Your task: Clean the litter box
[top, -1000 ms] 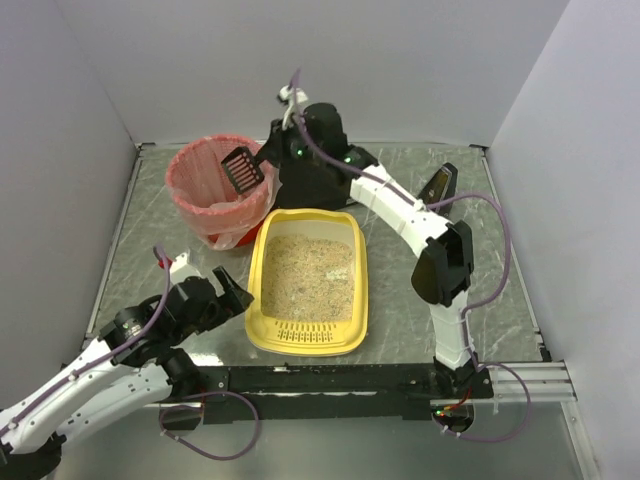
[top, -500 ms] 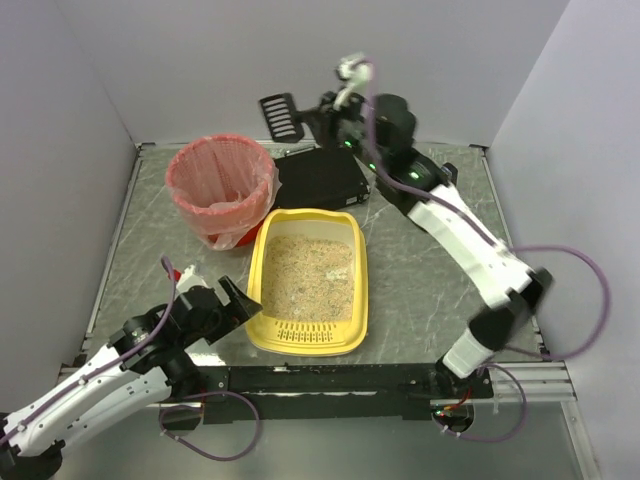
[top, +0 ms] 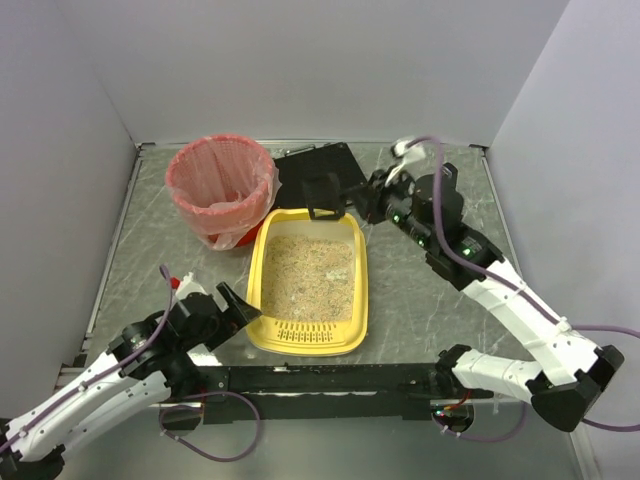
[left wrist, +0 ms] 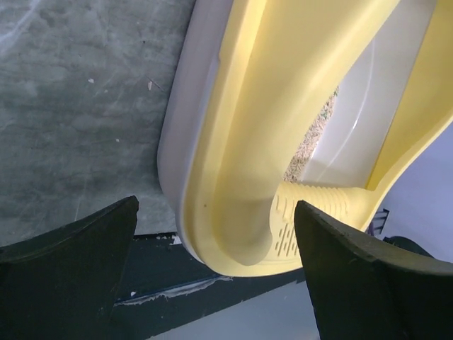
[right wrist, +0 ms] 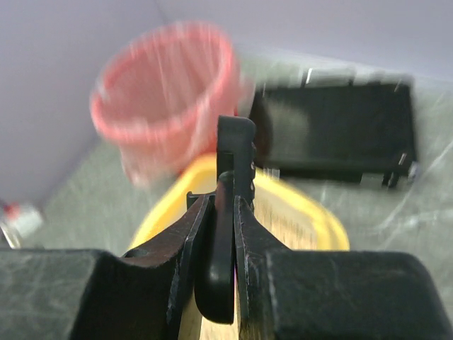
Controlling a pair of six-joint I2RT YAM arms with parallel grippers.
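The yellow litter box (top: 307, 338) with beige litter lies mid-table, its slotted strip at the near end. My right gripper (top: 362, 203) is shut on the handle of a black slotted scoop (top: 322, 195), which hangs over the box's far rim. The right wrist view shows the scoop handle (right wrist: 225, 212) pinched between the jaws, above the yellow rim (right wrist: 311, 219). My left gripper (top: 238, 308) stands open at the box's near-left corner. In the left wrist view that corner (left wrist: 233, 142) fills the space between the wide-apart fingers of the gripper (left wrist: 214, 212), touching neither.
A round bin with a pink liner (top: 220, 185) stands at the far left, blurred in the right wrist view (right wrist: 166, 99). A flat black case (top: 320, 165) lies behind the litter box. Grey walls close in three sides; a black rail runs along the near edge.
The right arm carried the scoop from over the pink-lined bin, up and back, then over the litter box's far rim. The left gripper edged closer to the near-left corner.
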